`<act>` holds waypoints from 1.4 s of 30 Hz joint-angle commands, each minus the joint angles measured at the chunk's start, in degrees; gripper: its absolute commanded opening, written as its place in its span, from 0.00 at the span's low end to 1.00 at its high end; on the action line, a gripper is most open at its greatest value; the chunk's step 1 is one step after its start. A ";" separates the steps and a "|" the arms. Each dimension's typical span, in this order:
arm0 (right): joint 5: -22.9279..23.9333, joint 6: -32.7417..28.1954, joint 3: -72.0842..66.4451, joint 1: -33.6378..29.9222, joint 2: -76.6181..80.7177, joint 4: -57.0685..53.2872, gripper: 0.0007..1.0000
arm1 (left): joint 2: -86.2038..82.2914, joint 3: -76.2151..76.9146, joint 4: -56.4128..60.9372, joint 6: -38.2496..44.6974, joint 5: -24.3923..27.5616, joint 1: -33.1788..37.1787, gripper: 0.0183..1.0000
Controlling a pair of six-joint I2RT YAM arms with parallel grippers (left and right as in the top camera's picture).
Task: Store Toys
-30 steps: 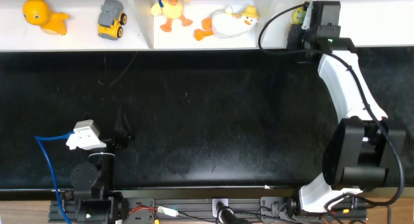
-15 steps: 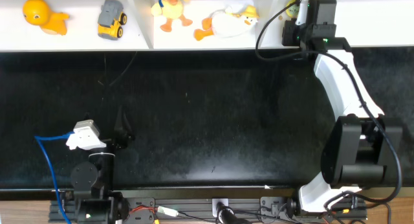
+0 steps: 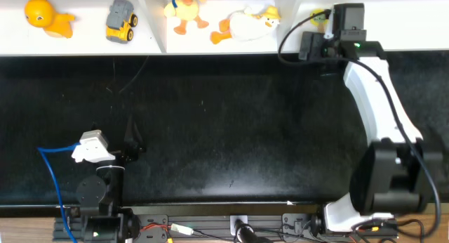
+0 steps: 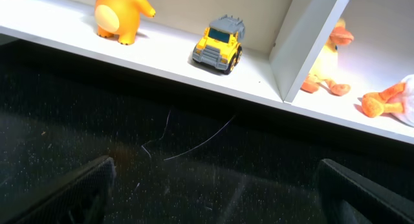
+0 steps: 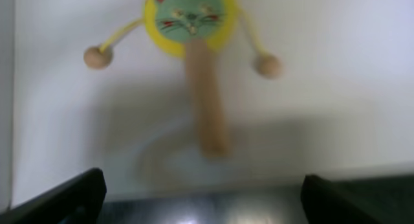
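Note:
A rattle drum (image 5: 189,17) with a yellow rim, green cat face, wooden handle and two beads on strings lies flat on the white shelf (image 5: 336,107). My right gripper (image 5: 200,185) is open just in front of it, with nothing between its fingers. From above, the right gripper (image 3: 311,46) is at the shelf's front edge, with a bit of the rattle (image 3: 318,16) showing behind it. The left gripper (image 4: 217,164) is open and empty, low over the black table (image 3: 231,130) at the front left (image 3: 133,139).
Stored along the shelf (image 3: 84,41) are an orange duck (image 3: 45,17), a yellow toy truck (image 3: 121,22), a plush duck (image 3: 186,8) and a white plush duck (image 3: 249,23). White dividers (image 4: 310,43) split it into compartments. A blue cable (image 3: 56,173) loops by the left arm's base.
My right gripper has drawn back from the shelf's right compartment toward the table edge. The rattle stays on the shelf. The left arm has kept still.

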 commanded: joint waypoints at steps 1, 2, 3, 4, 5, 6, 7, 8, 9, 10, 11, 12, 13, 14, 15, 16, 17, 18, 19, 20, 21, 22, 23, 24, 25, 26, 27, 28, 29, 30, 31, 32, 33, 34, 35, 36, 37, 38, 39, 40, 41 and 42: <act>11.43 13.97 1.68 -1.77 -13.16 -11.28 1.00 | -0.68 -0.26 0.13 -1.01 -0.48 0.07 1.00; 12.07 16.28 1.68 -2.75 -15.34 -14.25 1.00 | -0.68 -0.26 0.13 -1.01 -0.48 0.07 1.00; 12.04 17.51 1.68 -3.61 -16.76 -16.17 1.00 | -0.68 -0.26 0.13 -1.01 -0.48 0.07 1.00; 12.02 19.34 1.68 -5.01 -18.49 -18.80 1.00 | -0.68 -0.26 0.13 -1.01 -0.48 0.07 1.00; 12.00 21.55 1.66 -6.64 -19.85 -21.35 1.00 | -0.68 -0.26 0.13 -1.01 -0.48 0.07 1.00; 12.00 23.43 1.66 -8.02 -20.65 -23.26 1.00 | -0.68 -0.26 0.13 -1.01 -0.48 0.04 1.00; 12.00 25.68 1.62 -9.86 -21.35 -25.55 1.00 | -0.68 -0.26 0.13 -1.01 -0.48 0.07 1.00; 11.96 28.04 1.51 -12.17 -21.88 -28.26 1.00 | -0.68 -0.26 0.13 -1.01 -0.48 0.07 1.00; 11.96 29.62 1.40 -14.10 -22.01 -30.18 1.00 | -0.68 -0.26 0.13 -1.01 -0.48 0.07 1.00; 11.96 31.10 1.27 -16.13 -22.03 -32.13 1.00 | -0.68 -0.26 0.13 -1.01 -0.48 0.07 1.00; 11.96 32.24 0.83 -18.18 -22.01 -33.62 1.00 | -0.68 -0.26 0.13 -1.01 -0.48 0.07 1.00; 11.96 33.22 -0.22 -20.90 -22.01 -34.56 1.00 | -0.68 -0.26 0.13 -1.01 -0.48 0.07 1.00; 11.93 33.66 -1.01 -22.43 -22.01 -34.75 1.00 | -0.68 -0.26 0.13 -1.01 -0.48 0.07 1.00; 11.72 33.79 -1.95 -23.93 -22.01 -34.62 1.00 | -0.68 -0.26 0.13 -1.01 -0.48 0.07 1.00; 11.26 33.77 -3.69 -26.23 -22.01 -33.59 1.00 | -0.68 -0.26 0.13 -1.01 -0.48 0.07 1.00; 10.84 33.75 -4.83 -27.39 -22.01 -32.76 1.00 | -0.68 -0.26 0.13 -1.01 -0.48 0.07 1.00; 10.36 33.75 -5.97 -28.41 -22.01 -31.85 1.00 | -0.68 -0.26 0.13 -1.01 -0.48 0.07 1.00; 9.70 33.79 -7.72 -29.77 -22.01 -30.14 1.00 | -0.68 -0.26 0.13 -1.01 -0.48 0.07 1.00; 8.90 34.71 -10.23 -31.41 -21.97 -27.96 1.00 | -0.68 -0.26 0.13 -1.01 -0.48 0.07 1.00; 8.76 35.98 -11.74 -32.24 -21.94 -26.43 1.00 | -0.68 -0.26 0.13 -1.01 -0.48 0.07 1.00; 8.74 37.27 -12.94 -32.83 -21.92 -24.98 1.00 | -0.68 -0.26 0.13 -1.01 -0.48 0.07 1.00; 8.74 38.66 -14.38 -33.42 -21.92 -23.12 1.00 | -0.68 -0.26 0.13 -1.01 -0.48 0.07 1.00; 8.74 39.71 -15.87 -33.90 -21.92 -21.14 1.00 | -0.68 -0.26 0.13 -1.01 -0.48 0.07 1.00; 8.83 39.87 -18.86 -34.58 -21.88 -16.52 1.00 | -0.68 -0.26 0.13 -1.01 -0.48 0.07 1.00; 8.85 39.87 -19.74 -34.69 -21.86 -15.02 1.00 | -0.68 -0.26 0.15 -1.01 -0.48 0.07 1.00; 8.92 39.89 -21.00 -34.75 -21.81 -12.66 1.00 | -0.68 -0.26 0.13 -1.01 -0.48 0.07 1.00; 8.92 39.89 -21.79 -34.75 -21.81 -11.08 1.00 | -0.68 -0.26 0.13 -1.01 -0.48 0.07 1.00; 8.90 39.89 -22.64 -34.75 -21.81 -9.42 1.00 | -0.68 -0.26 0.13 -1.01 -0.48 0.07 1.00; 8.92 39.89 -23.43 -34.75 -21.81 -7.85 1.00 | -0.68 -0.26 0.13 -1.01 -0.48 0.07 1.00; 8.90 39.89 -24.22 -34.75 -21.81 -6.01 1.00 | -0.68 -0.26 0.13 -1.01 -0.48 0.07 1.00; 8.90 39.91 -25.05 -34.75 -21.79 -3.93 1.00 | -0.68 -0.26 0.13 -1.01 -0.48 0.07 1.00; 8.83 39.89 -25.75 -34.75 -21.79 -2.14 1.00 | -0.68 -0.26 0.13 -1.01 -0.48 0.07 1.00; 8.74 39.89 -26.60 -34.75 -21.77 -0.13 0.99 | -0.68 -0.26 0.13 -1.01 -0.48 0.07 1.00; 8.74 39.89 -27.08 -34.75 -21.68 1.01 1.00 | -0.68 -0.26 0.13 -1.01 -0.48 0.07 1.00; 8.74 39.91 -27.39 -34.75 -21.40 1.81 1.00 | -0.68 -0.26 0.13 -1.01 -0.48 0.07 1.00; 8.76 39.91 -27.45 -34.75 -20.44 2.25 1.00 | -0.68 -0.26 0.13 -1.01 -0.48 0.07 1.00; 8.76 39.87 -27.45 -34.75 -19.50 2.64 1.00 | -0.68 -0.26 0.13 -1.01 -0.48 0.07 1.00; 8.76 39.89 -27.45 -34.75 -18.69 2.80 1.00 | -0.68 -0.26 0.13 -1.01 -0.48 0.07 1.00; 8.70 39.89 -27.45 -34.75 -17.62 2.84 1.00 | -0.68 -0.26 0.13 -1.01 -0.48 0.07 1.00; 8.44 39.91 -27.45 -34.75 -16.44 2.84 1.00 | -0.68 -0.26 0.13 -1.01 -0.48 0.07 1.00; 8.28 39.93 -27.45 -34.75 -15.32 2.84 1.00 | -0.68 -0.26 0.13 -1.01 -0.48 0.07 1.00; 8.28 39.91 -27.45 -34.75 -14.21 2.89 1.00 | -0.68 -0.26 0.13 -1.01 -0.48 0.07 1.00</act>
